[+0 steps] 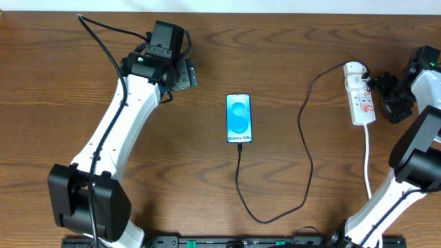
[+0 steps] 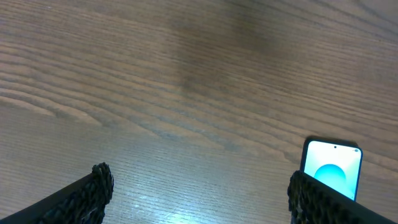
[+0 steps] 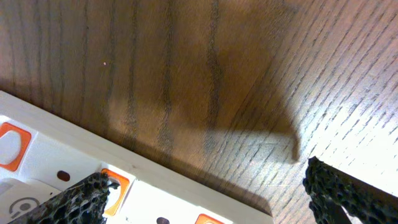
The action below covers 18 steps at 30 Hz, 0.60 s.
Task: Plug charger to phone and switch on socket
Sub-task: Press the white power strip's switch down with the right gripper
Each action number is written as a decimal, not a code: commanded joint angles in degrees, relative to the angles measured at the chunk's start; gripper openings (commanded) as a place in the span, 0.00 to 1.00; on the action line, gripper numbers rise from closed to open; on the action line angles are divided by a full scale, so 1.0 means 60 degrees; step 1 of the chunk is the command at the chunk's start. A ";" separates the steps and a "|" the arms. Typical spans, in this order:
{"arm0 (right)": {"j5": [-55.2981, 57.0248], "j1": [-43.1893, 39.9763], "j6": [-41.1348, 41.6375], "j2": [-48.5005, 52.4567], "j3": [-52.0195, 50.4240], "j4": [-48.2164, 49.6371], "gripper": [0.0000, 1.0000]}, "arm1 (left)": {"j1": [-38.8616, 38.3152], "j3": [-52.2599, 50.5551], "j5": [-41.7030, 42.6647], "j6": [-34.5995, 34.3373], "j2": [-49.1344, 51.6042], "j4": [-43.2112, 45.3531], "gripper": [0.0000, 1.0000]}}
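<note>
The phone (image 1: 239, 118) lies flat at the table's middle with its blue screen up. In the left wrist view its top corner (image 2: 333, 167) shows by the right finger. The charger (image 1: 305, 172), a thin black cable, runs from the phone's near edge, loops toward me and climbs to the socket (image 1: 361, 95) at the right. My left gripper (image 1: 191, 74) stands open to the left of the phone, with bare wood between its fingers (image 2: 93, 190). My right gripper (image 1: 382, 95) is open just right of the socket. Its left finger (image 3: 81, 199) overlaps the white strip (image 3: 62, 162) and an orange-red switch (image 3: 119, 180).
The socket's thick white cord (image 1: 367, 162) trails toward the table's near edge beside the right arm's base (image 1: 413, 165). The left arm (image 1: 117, 124) stretches diagonally across the left side. A black rail (image 1: 227, 242) runs along the near edge.
</note>
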 commanded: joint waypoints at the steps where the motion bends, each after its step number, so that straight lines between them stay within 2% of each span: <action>1: -0.0503 0.0135 -0.0087 0.0193 -0.0240 -0.0321 0.99 | 0.0007 0.0007 -0.0233 -0.0047 0.0062 0.0000 0.92; 18: -0.0495 0.0554 -0.0087 0.0193 -0.0259 -0.0441 0.99 | 0.0007 0.0007 -0.0237 -0.0051 0.0062 0.0000 0.92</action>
